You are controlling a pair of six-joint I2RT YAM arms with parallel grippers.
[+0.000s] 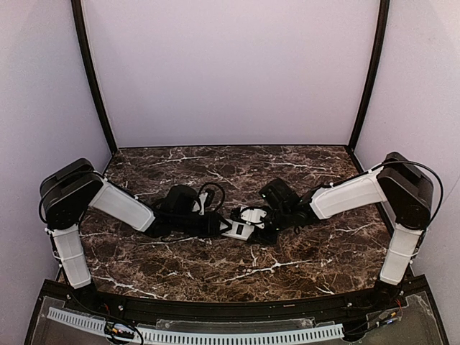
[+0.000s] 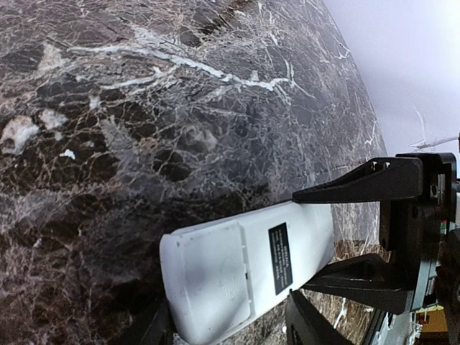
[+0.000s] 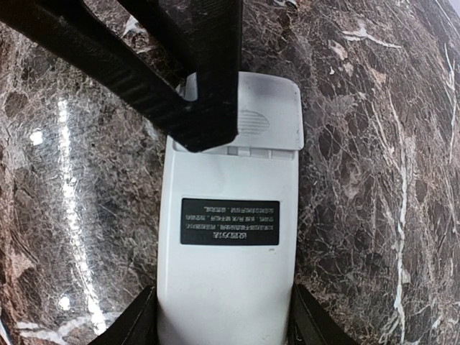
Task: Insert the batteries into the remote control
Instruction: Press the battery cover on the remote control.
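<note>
1. Marble everywhere: the table [image 1: 215,266] is dark brown stone with white veins running all over it. It's glossy enough that the right wrist view catches streaks of light glare.
2. Room-wise, it's boxed in by plain pale lilac walls [image 1: 230,72] on three sides, with black posts [image 1: 93,79] in the back corners. A white ribbed cable track [image 1: 215,336] runs along the near edge.
3. The left arm [image 1: 122,205] and the right arm [image 1: 348,195] both reach in low and meet around the middle of the table.
4. The remote [image 1: 239,230] sits right between them, white back facing up. Its black label [image 3: 229,222] is readable as a label, but the text is too small. Whether it's touching the stone or held just off it is hard to say.
5. The right gripper [image 3: 223,323] is clamped on the remote, one finger pressed on each long side at the label end.
6. The left gripper [image 2: 230,323] is at the other end, by the battery cover. Its fingers [image 2: 313,327] sit on either side of the remote. Whether they're actually squeezing it or just loose around it, can't tell.
</note>
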